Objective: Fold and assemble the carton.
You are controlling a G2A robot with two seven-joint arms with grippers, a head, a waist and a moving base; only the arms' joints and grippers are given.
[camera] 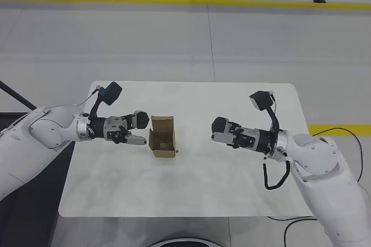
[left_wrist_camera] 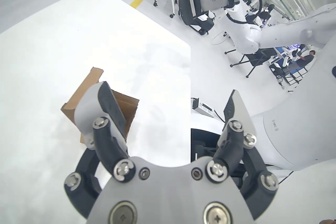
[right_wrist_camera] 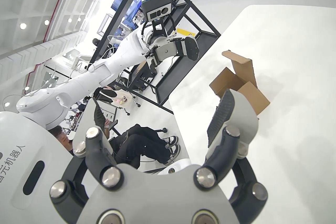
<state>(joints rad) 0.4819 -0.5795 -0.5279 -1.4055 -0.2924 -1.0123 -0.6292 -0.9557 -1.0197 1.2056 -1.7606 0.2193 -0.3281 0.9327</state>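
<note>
Carton (camera: 162,137) on the white table (camera: 235,185), both tools in the air above the table. My left gripper (camera: 140,129) sits with its fingers spread wide, holding nothing. The carton stands just ahead of its fingertips, one finger level with the near wall; I cannot tell whether finger and cardboard touch. The carton is brown, its top open, with one flap raised on the side farther from my body. My right gripper (camera: 215,131) is likewise spread and unloaded. It faces the carton from the opposite side and is well apart from it. A bare stretch of tabletop lies between its fingertips and the carton's nearest wall. The carton lies between my two grippers, nearer the left one. More open tabletop runs from both tools toward the table edge nearest my body and toward the far edge. The left gripper hangs close to the table's side edge, the right one farther in from its own.
</note>
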